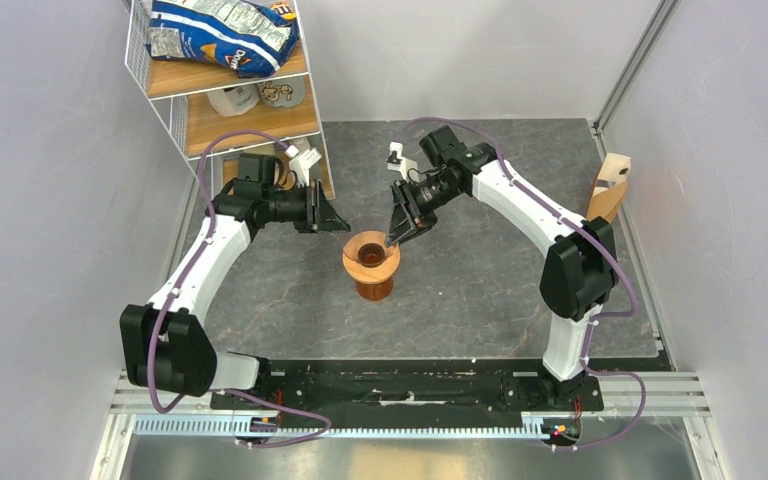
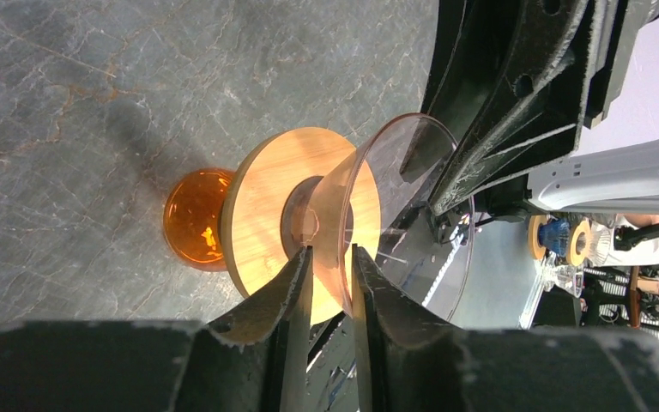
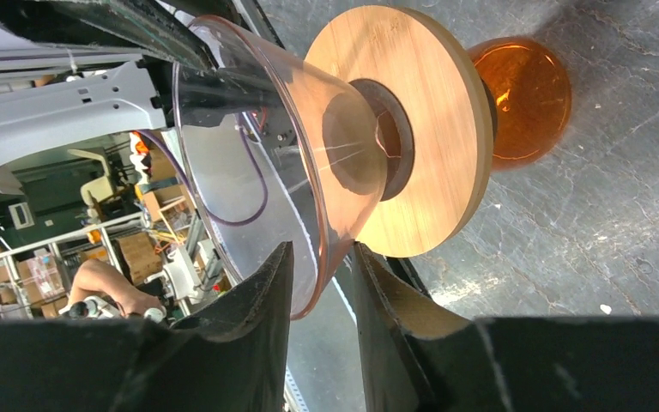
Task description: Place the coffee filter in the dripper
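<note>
We take the tan filter (image 1: 605,205) to be the paper in the stand (image 1: 615,170) by the right wall (image 1: 730,150), partly behind the right arm (image 1: 575,270). It is well apart from the dripper (image 3: 429,172), which sits with its clear cone (image 3: 249,129) on an amber vessel (image 3: 523,94) on the tabletop (image 3: 618,215). Both arms reach inward, left gripper (image 2: 330,257) and right gripper (image 3: 324,253) straddling the cone's rim, jaws slightly apart; whether they pinch it we cannot tell.

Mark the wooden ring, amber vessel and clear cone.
wooden ring (image 3: 433,129): right wrist view, flat wood face.
amber vessel (image 2: 193,219): left wrist view, middle of the glass body.
clear cone (image 3: 326,112): right wrist view, sloping side wall.
</note>
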Available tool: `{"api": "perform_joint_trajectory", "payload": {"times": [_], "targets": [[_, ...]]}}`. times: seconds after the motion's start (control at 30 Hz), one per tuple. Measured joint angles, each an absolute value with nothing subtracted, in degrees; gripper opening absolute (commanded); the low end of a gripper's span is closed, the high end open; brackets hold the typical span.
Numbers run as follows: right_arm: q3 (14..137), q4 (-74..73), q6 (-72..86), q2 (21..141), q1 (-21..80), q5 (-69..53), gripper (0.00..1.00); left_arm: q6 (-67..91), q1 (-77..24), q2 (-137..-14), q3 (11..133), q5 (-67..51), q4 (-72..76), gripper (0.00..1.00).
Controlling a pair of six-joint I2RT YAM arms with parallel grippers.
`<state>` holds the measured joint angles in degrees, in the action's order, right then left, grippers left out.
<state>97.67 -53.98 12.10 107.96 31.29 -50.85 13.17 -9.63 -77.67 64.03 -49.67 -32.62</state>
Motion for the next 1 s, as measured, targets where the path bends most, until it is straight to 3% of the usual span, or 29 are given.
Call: {"api": "perform_joint_trajectory", "payload": {"times": [0.23, 0.3, 0.57, 0.67, 1.0], "targets": [[98.8, -55.13, 11.03, 108.29, 31.99, -47.44, 0.54, 13.17, -10.37, -77.67, 64.03, -48.31, -34.89, 0.44], [99.0, -55.51, 10.79, 108.36, 31.99, -46.59, 0.62, 13.17, -10.37, -77.6, 64.03, -47.99, -35.38, 0.49], [99.59, -57.76, 9.19, 108.4, 31.7, -44.97, 0.89, 13.1, -10.17, -76.58, 64.18, -46.41, -37.19, 0.88], [100.18, -58.43, 8.51, 108.31, 31.31, -44.82, 0.97, 13.1, -9.61, -75.55, 65.1, -46.09, -37.78, 0.9], [103.68, -61.04, 2.96, 98.61, 21.26, -43.07, 0.97, 12.8, -4.19, -67.7, 72.93, -44.73, -38.79, 0.93]]}}
